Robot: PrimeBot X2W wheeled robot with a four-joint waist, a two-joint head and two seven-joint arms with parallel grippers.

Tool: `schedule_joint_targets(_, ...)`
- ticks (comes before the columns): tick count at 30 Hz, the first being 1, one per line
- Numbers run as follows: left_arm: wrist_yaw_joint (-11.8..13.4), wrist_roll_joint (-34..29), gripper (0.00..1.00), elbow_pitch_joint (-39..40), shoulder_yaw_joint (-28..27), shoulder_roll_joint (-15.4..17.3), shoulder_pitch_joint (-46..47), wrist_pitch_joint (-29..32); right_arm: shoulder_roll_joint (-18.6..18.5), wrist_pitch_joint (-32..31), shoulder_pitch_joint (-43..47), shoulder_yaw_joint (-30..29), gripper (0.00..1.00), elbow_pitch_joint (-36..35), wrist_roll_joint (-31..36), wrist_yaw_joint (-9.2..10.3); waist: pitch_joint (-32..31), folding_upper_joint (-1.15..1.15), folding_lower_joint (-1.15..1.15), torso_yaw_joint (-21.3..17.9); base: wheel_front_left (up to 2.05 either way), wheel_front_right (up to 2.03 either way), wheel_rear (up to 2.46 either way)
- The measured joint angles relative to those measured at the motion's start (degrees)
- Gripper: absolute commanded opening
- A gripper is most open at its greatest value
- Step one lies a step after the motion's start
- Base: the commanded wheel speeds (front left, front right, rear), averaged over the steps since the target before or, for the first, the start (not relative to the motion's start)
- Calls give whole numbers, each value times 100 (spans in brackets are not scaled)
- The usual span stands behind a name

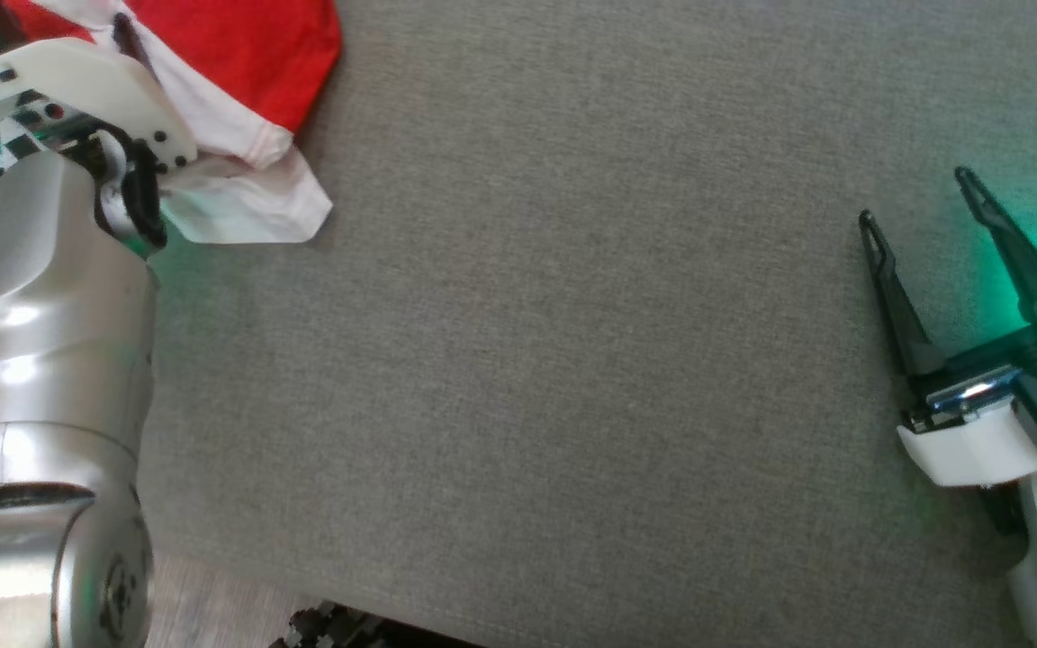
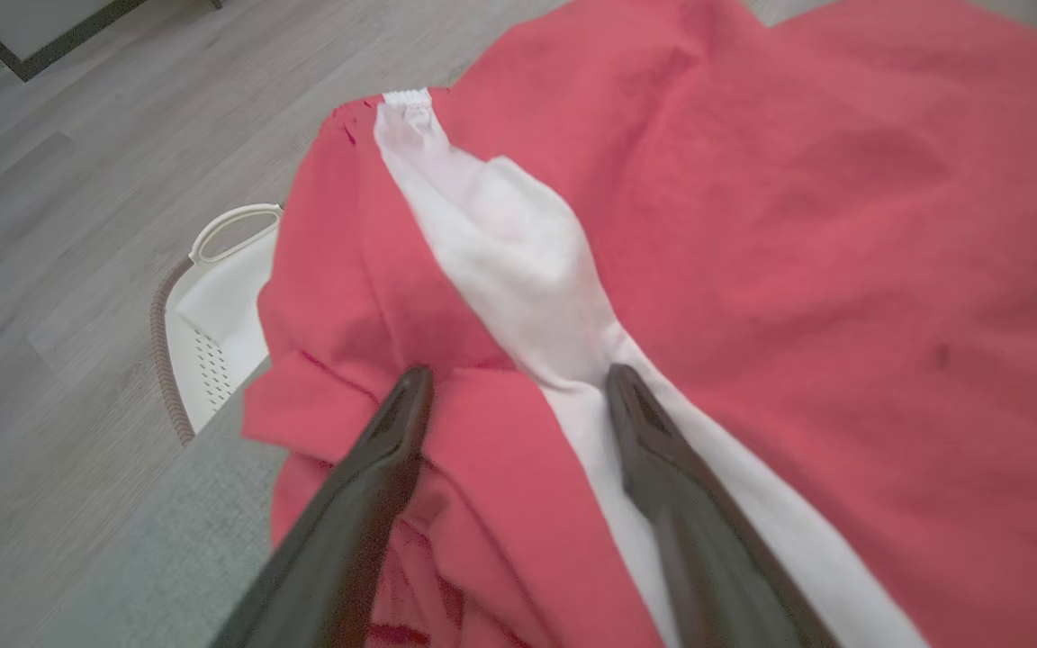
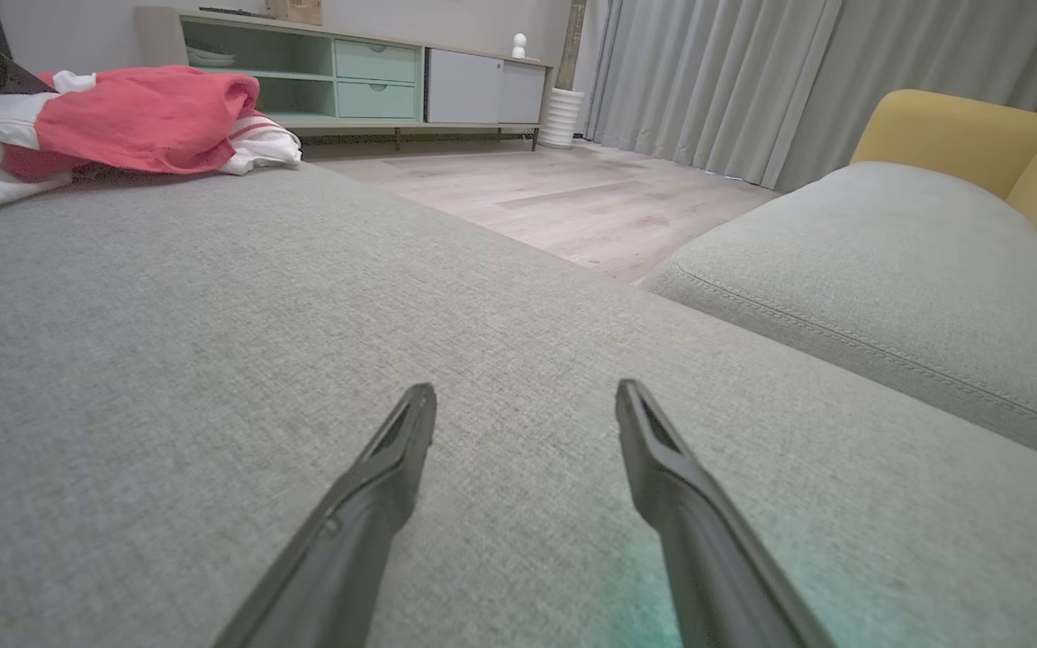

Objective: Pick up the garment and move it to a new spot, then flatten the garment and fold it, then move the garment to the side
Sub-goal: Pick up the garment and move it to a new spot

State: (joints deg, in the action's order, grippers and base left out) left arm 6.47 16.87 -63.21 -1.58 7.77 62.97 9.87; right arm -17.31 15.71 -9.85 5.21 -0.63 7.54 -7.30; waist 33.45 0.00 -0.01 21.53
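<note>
Grey cushion (image 1: 572, 360) bears the crumpled garment (image 2: 752, 270), unlifted beneath the spread-fingered left gripper (image 2: 518, 378); the right gripper (image 1: 915, 193) waits spread, so every step seems ahead.

Wide-open stretch of grey cushion (image 1: 572, 360) across the middle, bare fabric from near edge to far edge, with plenty of room to pass. The far-left corner is crowded: the red and white garment (image 1: 248, 54) is heaped there, and the left arm's silver forearm (image 1: 41, 297) blocks the near-left lane. The left gripper (image 2: 518, 373), fingers spread, sits right over the cloth. Off that edge, a white basket (image 2: 212, 306) stands on the floor, close beside the cushion. The right gripper (image 1: 915, 193), fingers apart, takes up the right side; beyond the cushion's edge lies a strip of wooden floor (image 3: 572, 207), then a second cushion (image 3: 888, 270).
</note>
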Motion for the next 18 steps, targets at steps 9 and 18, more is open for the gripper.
schedule_joint_targets(9, -196, -53, 0, -82, 109, 119, 193, -1360, 18, 42, -36, -62, 100, 88, 0, 0, -49, 0, 1, -17, 0, 0, 0)
schedule_joint_targets(18, -352, -404, 0, 248, 522, 311, 569, -2089, 233, -26, -74, -52, 100, 682, -9, 1, -604, 0, 2, 9, 0, 0, 0)
